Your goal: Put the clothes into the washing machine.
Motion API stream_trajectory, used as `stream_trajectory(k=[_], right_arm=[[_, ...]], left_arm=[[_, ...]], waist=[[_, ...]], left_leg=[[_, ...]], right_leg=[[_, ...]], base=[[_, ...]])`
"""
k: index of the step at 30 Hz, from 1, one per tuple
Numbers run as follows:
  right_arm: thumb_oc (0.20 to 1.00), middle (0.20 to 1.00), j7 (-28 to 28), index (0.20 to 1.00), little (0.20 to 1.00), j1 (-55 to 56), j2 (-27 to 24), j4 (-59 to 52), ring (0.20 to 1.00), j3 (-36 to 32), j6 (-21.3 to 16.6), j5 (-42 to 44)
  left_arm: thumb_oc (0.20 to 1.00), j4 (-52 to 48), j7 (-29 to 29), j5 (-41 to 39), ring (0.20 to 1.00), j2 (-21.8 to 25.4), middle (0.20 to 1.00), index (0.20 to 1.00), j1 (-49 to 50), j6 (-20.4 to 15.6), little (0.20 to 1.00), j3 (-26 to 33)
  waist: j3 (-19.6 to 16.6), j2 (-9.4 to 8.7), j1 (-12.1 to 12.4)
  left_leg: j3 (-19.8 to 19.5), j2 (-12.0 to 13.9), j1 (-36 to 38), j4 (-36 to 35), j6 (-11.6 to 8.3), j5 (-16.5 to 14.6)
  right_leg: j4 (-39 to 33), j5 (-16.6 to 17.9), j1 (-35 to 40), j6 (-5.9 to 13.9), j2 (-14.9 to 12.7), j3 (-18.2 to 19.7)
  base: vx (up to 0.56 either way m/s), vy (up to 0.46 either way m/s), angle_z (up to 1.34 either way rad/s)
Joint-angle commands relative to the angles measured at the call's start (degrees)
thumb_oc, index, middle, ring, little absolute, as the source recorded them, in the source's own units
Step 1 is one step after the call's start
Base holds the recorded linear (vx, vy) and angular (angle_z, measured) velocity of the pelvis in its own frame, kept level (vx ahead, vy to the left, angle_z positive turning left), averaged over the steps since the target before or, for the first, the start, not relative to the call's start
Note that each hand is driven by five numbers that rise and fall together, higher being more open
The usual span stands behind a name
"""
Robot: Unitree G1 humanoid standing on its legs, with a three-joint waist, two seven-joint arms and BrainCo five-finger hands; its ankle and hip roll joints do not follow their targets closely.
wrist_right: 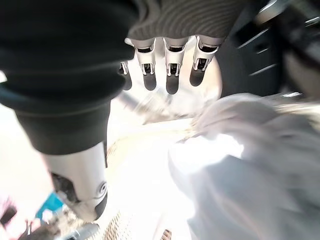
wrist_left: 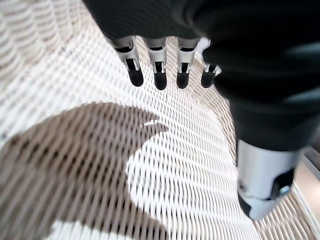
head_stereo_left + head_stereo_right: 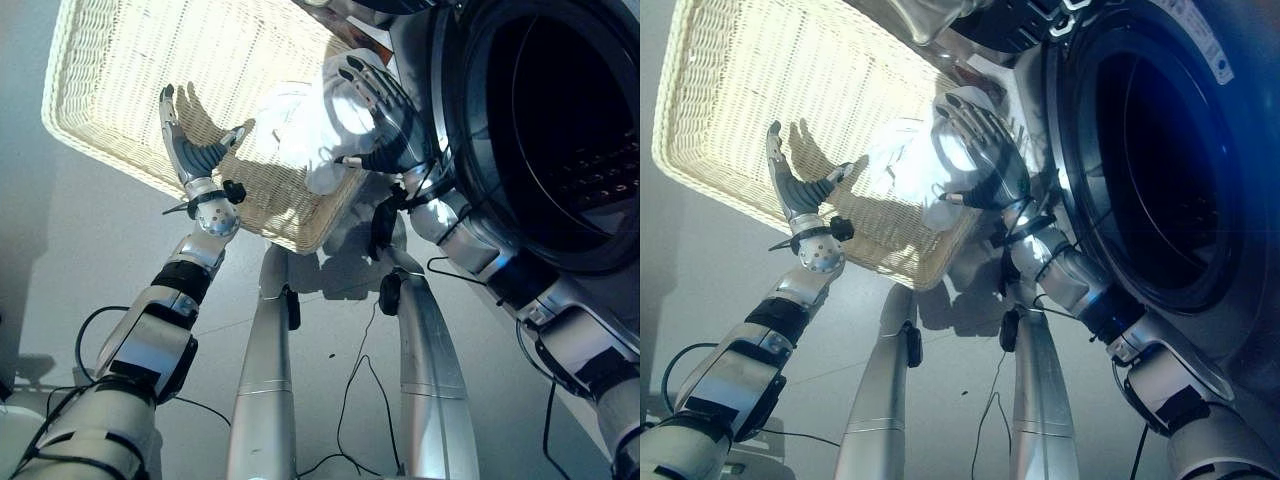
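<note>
A white garment [image 3: 300, 125] lies in the near right corner of the cream wicker basket [image 3: 120, 90], draped toward its rim. My right hand [image 3: 385, 110] hovers over the garment with fingers spread, open, next to the washing machine's dark round door opening [image 3: 570, 120]. In the right wrist view the white cloth [image 1: 250, 165] shows just past the straight fingers [image 1: 172, 67]. My left hand [image 3: 190, 145] is open above the basket's near edge, fingers straight, thumb apart; its wrist view looks down on bare wicker [image 2: 175, 165].
The washing machine [image 3: 1160, 160] stands at the right with its drum open and dark inside. The basket sits raised above a pale grey floor [image 3: 60, 260], close against the machine's front.
</note>
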Motion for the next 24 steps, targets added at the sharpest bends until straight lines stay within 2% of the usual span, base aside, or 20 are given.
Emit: stream_trajectory(k=[1,2,3,5,8,10,14,18,22,24], right_arm=[[1.0,1.0,2.68,1.0,1.0,-4.19,1.47,1.81,1.0,4.74,5.1,-1.95],[1.0,1.0,3.12,1.0,1.0,-6.1,2.04,3.51,1.0,6.14,6.61,-1.79],[1.0,1.0,4.76,1.0,1.0,-8.53,2.76,6.03,1.0,8.1,9.69,-1.8],[1.0,1.0,4.51,1.0,1.0,-10.54,3.37,8.7,1.0,9.94,10.78,-0.98],[1.0,1.0,7.65,1.0,1.0,-13.28,4.43,13.73,1.0,12.74,15.45,-0.75],[1.0,1.0,8.2,1.0,1.0,-14.53,5.25,18.22,1.0,14.19,15.71,-1.21],[1.0,1.0,13.15,1.0,1.0,-16.3,6.77,25.49,1.0,15.51,18.28,-2.81],[1.0,1.0,21.68,1.0,1.0,-16.96,6.8,29.6,1.0,17.52,20.12,-5.39],[1.0,1.0,23.97,1.0,1.0,-16.67,5.37,28.01,1.0,18.5,19.89,-7.85],[1.0,1.0,24.7,1.0,1.0,-16.19,2.87,24.15,1.0,18.72,19.62,-9.73]], left_arm=[[1.0,3.55,-0.39,-2.21,1.0,-1.02,1.0,1.0,-3.0,-1.63,1.0,2.3],[1.0,4.08,-0.52,-2.48,1.0,-1.13,1.0,1.0,-3.6,-1.75,1.0,2.14],[1.0,4.78,-0.97,-2.83,1.0,-1.06,1.0,1.0,-4.51,-1.86,1.0,1.8],[1.0,5.36,-1.08,-2.91,1.0,-1.15,1.0,1.0,-5.18,-2.09,1.0,1.29],[1.0,5.92,-1.48,-3.07,1.0,-1.3,1.0,1.0,-5.97,-2.54,1.0,0.54],[1.0,6.2,-1.6,-3.21,1.0,-1.49,1.0,1.0,-6.73,-2.64,1.0,-0.28],[1.0,6.67,-1.99,-3.24,1.0,-1.68,1.0,1.0,-7.78,-2.74,1.0,-1.13],[1.0,6.07,-1.87,-3.21,1.0,-1.63,1.0,1.0,-8.08,-2.45,1.0,-1.84],[1.0,5.05,-1.4,-3.23,1.0,-1.21,1.0,1.0,-7.76,-1.8,1.0,-2.32],[1.0,3.8,-0.89,-3.04,1.0,-0.24,1.0,1.0,-7.22,-1.18,1.0,-2.52]], waist=[[-1.24,0.72,0.93],[-1.24,0.8,1.31],[-1.24,0.94,1.87],[-1.24,1.06,2.34],[-1.24,1.24,3.26],[-1.24,1.43,3.84],[-1.24,1.63,4.64],[-1.24,1.66,5.14],[-1.24,1.41,4.99],[-1.24,0.83,4.55]], left_leg=[[2.53,-3.56,-0.3,9.02,0.88,-8.35],[2.4,-3.67,-0.34,9.0,0.91,-8.28],[2.2,-3.87,-0.39,8.96,0.92,-8.15],[2.0,-4.07,-0.53,8.9,1.04,-8.0],[1.57,-4.37,-0.72,8.84,1.19,-7.77],[1.3,-4.58,-0.87,8.78,1.36,-7.66],[0.93,-4.8,-1.14,8.83,1.55,-7.48],[0.68,-4.84,-1.35,8.77,1.7,-7.33],[0.62,-4.84,-1.46,8.98,1.76,-7.23],[0.6,-4.74,-1.68,9.1,1.72,-7.16]], right_leg=[[-16.24,9.61,7.28,7.47,1.87,-2.62],[-16.17,9.62,7.26,7.36,1.83,-2.83],[-16.08,9.62,7.25,7.26,1.78,-3.19],[-16.17,9.8,7.21,7.18,1.71,-3.44],[-16.04,9.99,7.22,7.1,1.49,-4.03],[-16.1,10.2,7.19,7.11,1.34,-4.39],[-16.02,10.58,7.07,7.22,1.13,-4.95],[-15.88,10.9,6.9,7.33,0.85,-5.51],[-15.59,11.09,6.78,7.4,0.79,-5.59],[-15.42,11.27,6.49,7.55,1.01,-5.45]], base=[[0.01,-0.034,0.06],[0.02,-0.043,0.08],[0.01,-0.036,0.06],[0.01,-0.039,0.06],[0.01,-0.04,0.05],[0.02,-0.052,0.06],[0.02,-0.038,0.08],[0.01,-0.012,0.02],[0.0,0.0,0.0],[0.03,0.004,0.03]])
